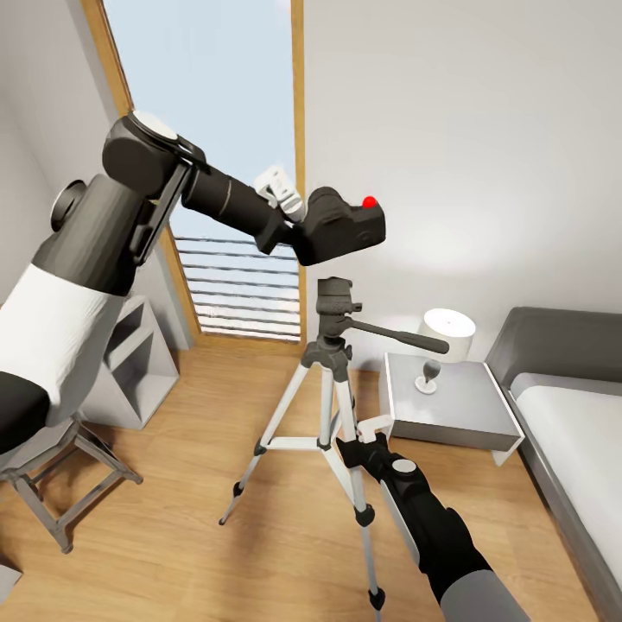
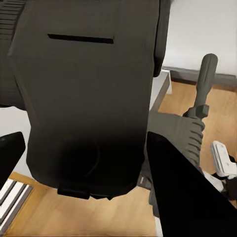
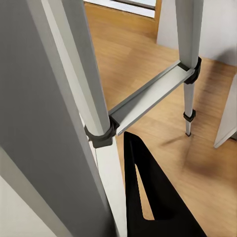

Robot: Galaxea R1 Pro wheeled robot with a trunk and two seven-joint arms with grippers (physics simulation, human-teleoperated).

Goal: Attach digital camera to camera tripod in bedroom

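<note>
In the head view the digital camera (image 1: 343,227), black with a red spot on top, hangs just above the head (image 1: 334,298) of the camera tripod (image 1: 326,406). My left gripper (image 1: 313,231) is shut on it from the window side. Seen from the left wrist, the camera's dark body (image 2: 84,98) sits between my black fingers (image 2: 190,197), with the tripod head (image 2: 185,133) and pan handle (image 2: 205,79) behind it. My right gripper (image 1: 352,447) is low down, shut on a silver tripod leg (image 3: 96,94); one black finger (image 3: 148,197) lies against it.
A grey nightstand (image 1: 449,406) with a white lamp (image 1: 445,339) stands right of the tripod, and a grey bed (image 1: 570,432) lies beyond it. A white cube shelf (image 1: 130,363) and a stool (image 1: 60,466) are on the left. The tall window (image 1: 216,173) is behind.
</note>
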